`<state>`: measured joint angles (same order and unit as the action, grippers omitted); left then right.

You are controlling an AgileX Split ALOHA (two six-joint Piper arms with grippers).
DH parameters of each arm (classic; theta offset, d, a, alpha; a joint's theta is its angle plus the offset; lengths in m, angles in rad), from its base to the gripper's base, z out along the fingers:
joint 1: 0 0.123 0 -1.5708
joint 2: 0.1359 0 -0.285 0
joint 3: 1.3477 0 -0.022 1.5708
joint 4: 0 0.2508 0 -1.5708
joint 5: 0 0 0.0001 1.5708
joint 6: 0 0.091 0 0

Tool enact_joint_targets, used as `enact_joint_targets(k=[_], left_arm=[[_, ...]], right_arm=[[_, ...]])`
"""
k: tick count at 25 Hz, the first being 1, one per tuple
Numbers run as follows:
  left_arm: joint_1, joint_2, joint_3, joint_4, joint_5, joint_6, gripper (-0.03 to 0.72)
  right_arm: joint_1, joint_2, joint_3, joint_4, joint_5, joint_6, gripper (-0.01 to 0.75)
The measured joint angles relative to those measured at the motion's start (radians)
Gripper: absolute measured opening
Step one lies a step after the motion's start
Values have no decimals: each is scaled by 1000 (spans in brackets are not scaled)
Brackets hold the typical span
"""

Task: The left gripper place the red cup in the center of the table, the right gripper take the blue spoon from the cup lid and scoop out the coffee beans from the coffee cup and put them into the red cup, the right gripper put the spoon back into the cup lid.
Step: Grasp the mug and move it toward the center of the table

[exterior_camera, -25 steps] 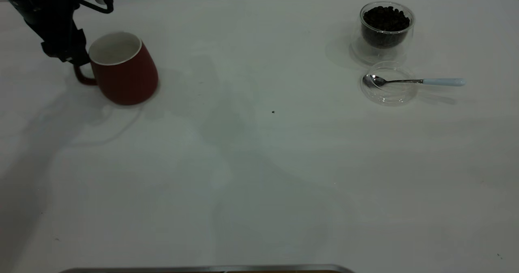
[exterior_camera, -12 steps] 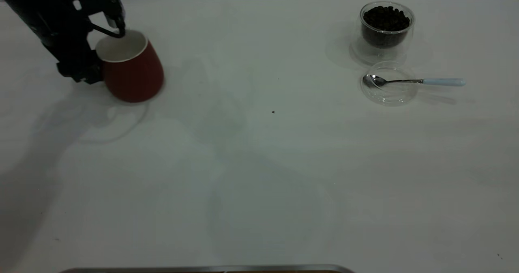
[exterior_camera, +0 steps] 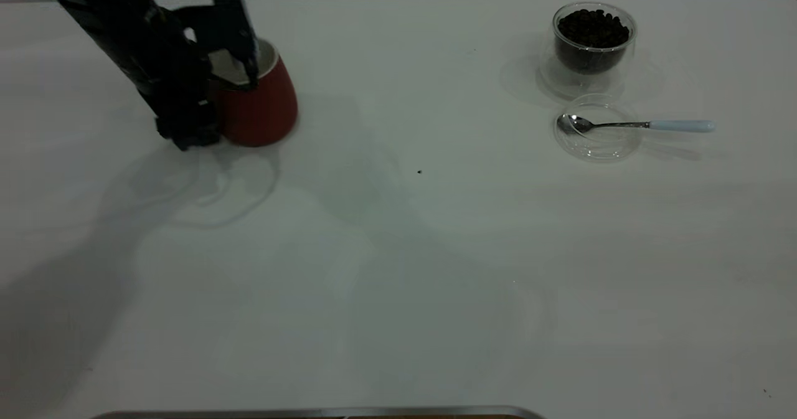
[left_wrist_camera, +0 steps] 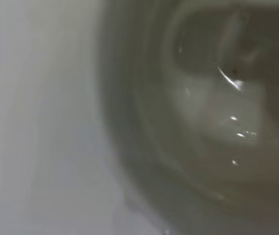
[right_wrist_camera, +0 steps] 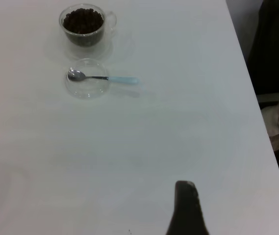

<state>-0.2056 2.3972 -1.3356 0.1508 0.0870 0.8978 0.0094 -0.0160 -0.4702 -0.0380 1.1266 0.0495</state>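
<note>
While the red cup (exterior_camera: 258, 104) stands at the table's (exterior_camera: 398, 269) far left, the left gripper (exterior_camera: 233, 64) has one finger over its rim. At far right, the blue spoon (exterior_camera: 635, 124) rests on the cup lid (exterior_camera: 598, 145), just near of the coffee cup (exterior_camera: 591, 42). Whether the right gripper (right_wrist_camera: 186, 210) is spread cannot be told.

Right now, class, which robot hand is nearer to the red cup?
Left. The left hand is at the red cup, one finger over its rim. The right hand is out of the exterior view, hanging over bare table, away from the cup.
</note>
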Motion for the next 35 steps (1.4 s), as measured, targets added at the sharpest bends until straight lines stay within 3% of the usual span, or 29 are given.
enact_joint_targets(k=[12,29,35], left_arm=[[-79,15,0,-1,-142,0,593],[-126,15,0,-2,-171,-26,593],[-153,16,0,-2,-263,-65,593]], right_arm=[[0,0,0,0,0,0,591],[0,0,0,2,0,0,591],[0,0,0,2,0,0,591]])
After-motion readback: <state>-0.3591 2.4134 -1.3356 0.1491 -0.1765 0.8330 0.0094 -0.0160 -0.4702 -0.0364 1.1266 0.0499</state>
